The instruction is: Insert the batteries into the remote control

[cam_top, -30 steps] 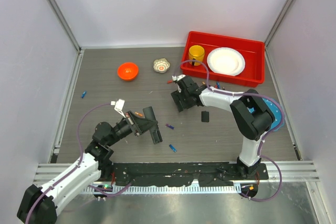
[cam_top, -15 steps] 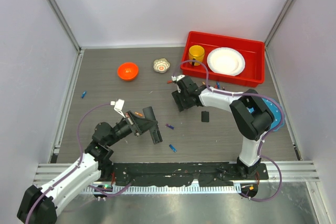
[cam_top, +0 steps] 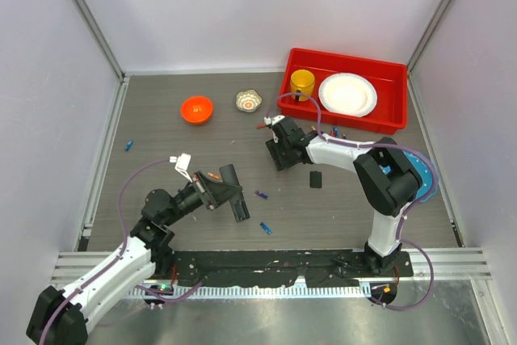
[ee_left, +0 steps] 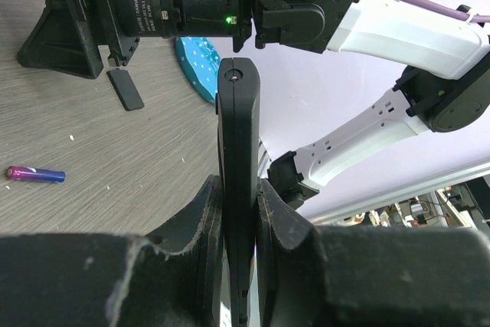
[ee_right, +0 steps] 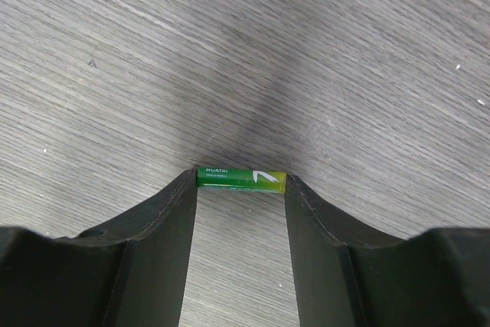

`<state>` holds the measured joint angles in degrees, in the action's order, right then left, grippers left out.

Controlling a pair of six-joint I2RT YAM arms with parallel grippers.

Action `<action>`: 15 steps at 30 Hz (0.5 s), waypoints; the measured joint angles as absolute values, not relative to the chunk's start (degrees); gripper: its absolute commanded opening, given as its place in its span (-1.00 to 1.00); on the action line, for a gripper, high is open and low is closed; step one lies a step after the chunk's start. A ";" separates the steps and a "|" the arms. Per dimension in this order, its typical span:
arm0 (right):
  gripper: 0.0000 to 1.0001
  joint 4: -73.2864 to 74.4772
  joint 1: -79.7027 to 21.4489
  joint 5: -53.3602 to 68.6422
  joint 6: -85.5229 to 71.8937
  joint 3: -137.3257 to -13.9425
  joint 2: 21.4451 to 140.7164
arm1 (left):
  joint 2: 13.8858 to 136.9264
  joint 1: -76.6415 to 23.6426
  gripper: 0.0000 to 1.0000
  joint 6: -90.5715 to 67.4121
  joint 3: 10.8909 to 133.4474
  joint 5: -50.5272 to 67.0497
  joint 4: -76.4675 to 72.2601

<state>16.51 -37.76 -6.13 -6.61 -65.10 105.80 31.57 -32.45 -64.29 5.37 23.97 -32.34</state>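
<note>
The left gripper (ee_left: 239,212) clamps the remote control (ee_left: 238,112) edge-on at centre frame, with the remote's lower end hidden between the fingers. The right gripper (ee_right: 241,193) pinches a green battery (ee_right: 241,178) by its ends, mid-frame. Whether the battery touches the table (ee_right: 367,51) is unclear.

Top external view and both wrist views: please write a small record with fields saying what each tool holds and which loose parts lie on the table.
left tool: shut on remote control, held edge-on
right tool: shut on green battery, gripped at its two ends
green battery lifted or resting: cannot tell
loose battery: purple-blue battery, lying on table between the two tools
small black piece: flat on table, near right tool
</note>
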 measured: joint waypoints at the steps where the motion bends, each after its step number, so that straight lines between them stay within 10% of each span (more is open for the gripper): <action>1: -0.09 16.51 -37.76 -6.15 -6.61 -65.10 105.80 | 31.55 -32.45 -1.00 -64.31 5.32 23.94 -32.34; 15: -0.34 17.32 -37.69 -13.23 -16.82 -59.53 98.50 | 31.05 -32.45 -1.00 -64.34 4.86 23.42 -32.36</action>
